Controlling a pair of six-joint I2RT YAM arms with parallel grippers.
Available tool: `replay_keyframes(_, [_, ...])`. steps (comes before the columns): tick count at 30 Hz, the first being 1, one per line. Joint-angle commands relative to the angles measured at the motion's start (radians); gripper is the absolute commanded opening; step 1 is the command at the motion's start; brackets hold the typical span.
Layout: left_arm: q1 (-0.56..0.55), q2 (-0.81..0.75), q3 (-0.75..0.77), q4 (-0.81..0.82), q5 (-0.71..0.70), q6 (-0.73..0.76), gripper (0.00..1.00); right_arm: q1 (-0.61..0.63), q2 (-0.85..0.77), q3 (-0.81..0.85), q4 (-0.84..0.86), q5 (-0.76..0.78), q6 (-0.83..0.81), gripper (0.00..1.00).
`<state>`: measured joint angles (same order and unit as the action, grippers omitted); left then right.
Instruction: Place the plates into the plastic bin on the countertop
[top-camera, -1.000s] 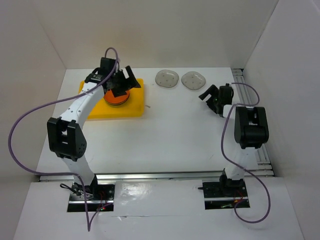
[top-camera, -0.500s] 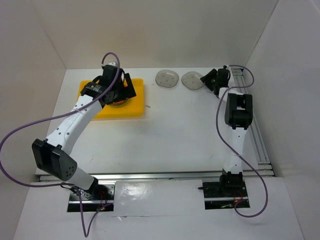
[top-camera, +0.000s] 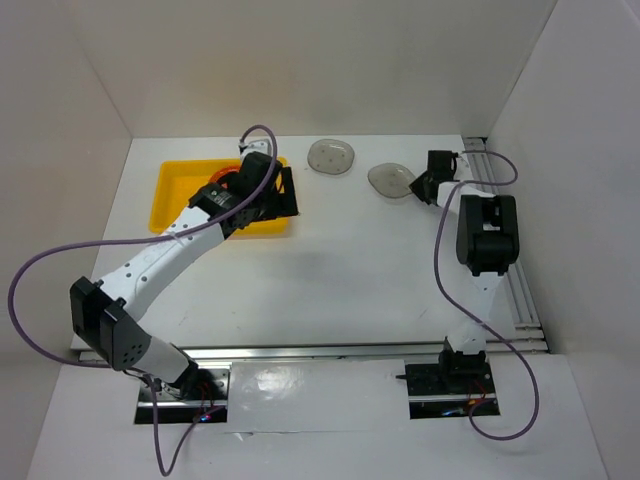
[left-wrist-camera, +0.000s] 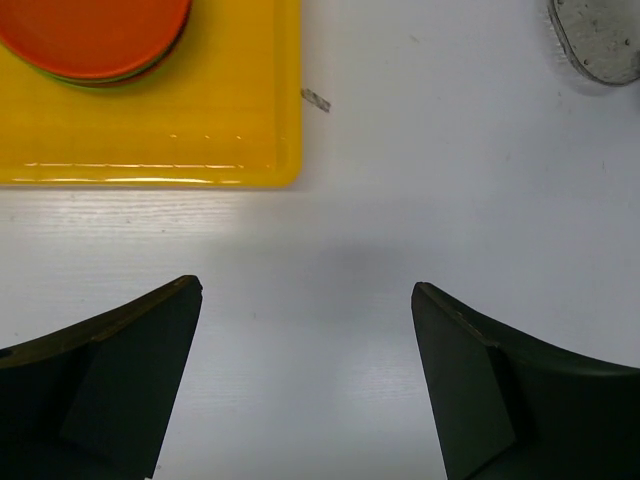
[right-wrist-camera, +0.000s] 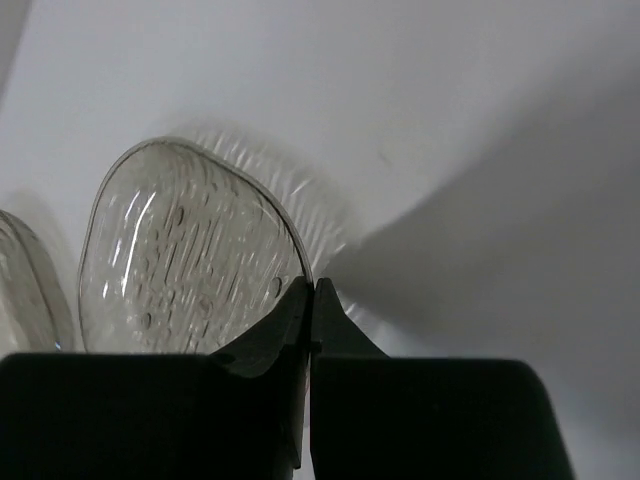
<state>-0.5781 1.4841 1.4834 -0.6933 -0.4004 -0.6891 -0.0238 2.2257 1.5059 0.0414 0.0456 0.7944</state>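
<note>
**Left pincer wide and empty, right pincer nipped onto a grey plate**

At the far left of the countertop (top-camera: 330, 270) I see the yellow bin (top-camera: 180, 200). An orange plate (left-wrist-camera: 90, 35) lies inside it, on top of a green one of which only the edge shows. My left pincer (left-wrist-camera: 305, 290) hangs at the bin's right-hand end. On its wrist camera the fingers stand far apart with only bare white surface between them, holding and touching nothing.

Further right, near the back wall, the first grey plate (top-camera: 332, 156) rests flat on the countertop, apart from both arms. Just beside it is the second grey plate (right-wrist-camera: 190, 260). My right pincer (right-wrist-camera: 308, 300) has it by the near rim, the fingers pressed together on the edge with no gap that I can see. The plate looks tilted in that grip, but I cannot tell whether its far edge is touching the surface. Both grey plates are outside the bin.
</note>
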Motion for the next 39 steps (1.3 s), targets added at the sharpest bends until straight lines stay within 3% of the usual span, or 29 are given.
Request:
replay_keyframes(1, [-0.054, -0.03, -0.032, 0.107, 0.052, 0.063, 1.0, 0.045, -0.279, -0.154, -0.141, 0.227, -0.049, 0.0])
replay_keyframes(5, [-0.02, 0.036, -0.021, 0.149, 0.21, 0.063, 1.0, 0.14, -0.501, -0.262, -0.144, 0.16, -0.237, 0.0])
replay_keyframes(7, [0.003, 0.057, -0.034, 0.227, 0.357, 0.063, 1.0, 0.192, -0.648, -0.379, -0.075, 0.093, -0.317, 0.0])
replay_keyframes(11, [0.014, 0.109, -0.11, 0.38, 0.538, 0.054, 1.0, 0.205, -0.826, -0.574, 0.079, -0.256, -0.389, 0.0])
replay_keyframes(14, [0.023, 0.148, -0.11, 0.434, 0.564, 0.054, 1.0, 0.193, -0.874, -0.61, 0.123, -0.456, -0.389, 0.0])
replay_keyframes(17, [0.023, 0.192, -0.11, 0.469, 0.575, 0.054, 1.0, 0.193, -0.919, -0.642, 0.158, -0.545, -0.357, 0.0])
replay_keyframes(23, [0.032, 0.19, -0.11, 0.515, 0.564, 0.043, 0.94, 0.193, -0.957, -0.642, 0.117, -0.546, -0.348, 0.0])
replay_keyframes(26, [0.044, 0.165, -0.137, 0.554, 0.624, 0.03, 0.92, 0.229, -0.969, -0.633, 0.06, -0.352, -0.348, 0.0])
replay_keyframes(27, [0.044, 0.138, -0.149, 0.563, 0.646, 0.03, 0.92, 0.239, -0.978, -0.644, 0.06, -0.223, -0.334, 0.0])
replay_keyframes(30, [0.035, 0.111, -0.17, 0.563, 0.663, 0.04, 1.0, 0.229, -0.979, -0.668, 0.072, -0.077, -0.311, 0.0])
replay_keyframes(34, [0.035, 0.091, -0.19, 0.54, 0.664, 0.04, 1.0, 0.208, -1.003, -0.729, 0.161, 0.034, -0.245, 0.0])
replay_keyframes(39, [0.035, 0.091, -0.19, 0.561, 0.664, 0.04, 1.0, 0.235, -0.991, -0.699, 0.146, -0.085, -0.293, 0.0])
